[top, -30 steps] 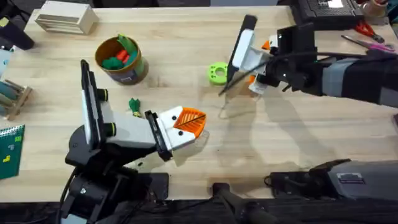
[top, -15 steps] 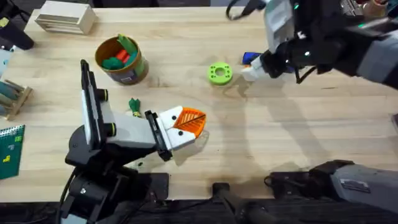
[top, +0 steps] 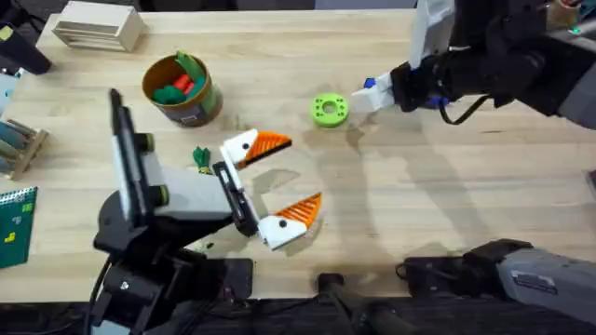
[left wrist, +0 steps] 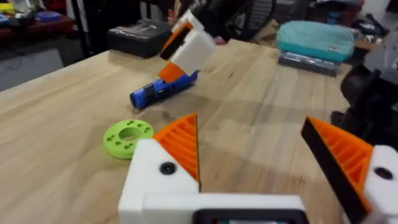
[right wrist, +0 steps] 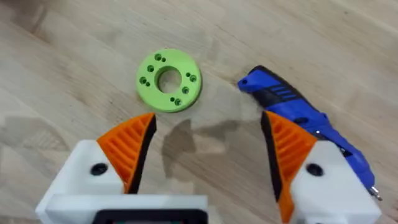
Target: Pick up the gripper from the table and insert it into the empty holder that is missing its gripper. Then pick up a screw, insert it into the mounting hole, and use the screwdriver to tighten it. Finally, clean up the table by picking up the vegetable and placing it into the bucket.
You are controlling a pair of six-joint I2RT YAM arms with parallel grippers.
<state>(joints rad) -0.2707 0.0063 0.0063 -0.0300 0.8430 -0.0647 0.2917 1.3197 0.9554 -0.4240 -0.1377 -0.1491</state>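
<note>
My left gripper (top: 277,180) stands open over the near middle of the table, its orange pads spread wide and nothing between them; the same gripper (left wrist: 261,155) fills the foreground of its wrist view. The lime-green disc with the mounting hole (top: 328,110) (right wrist: 168,81) (left wrist: 129,137) lies flat. Just beyond the disc is the blue screwdriver (top: 371,85) (right wrist: 298,115) (left wrist: 163,90), lying on the table. My right gripper (top: 368,97) (right wrist: 208,152) hovers open over it, one finger beside the handle. The dark green vegetable (top: 201,158) lies near the bucket (top: 179,88). The loose gripper, empty holder and screw are out of view.
The bucket holds green and red toy pieces. A pale slatted box (top: 98,26) sits at the far left, a wooden rack (top: 19,144) and a green board (top: 14,223) at the left edge, scissors (top: 549,56) at the far right.
My left gripper has opened from shut, its fingers spreading apart. The right arm has lifted up with open fingers from the screwdriver next to the green disc.
</note>
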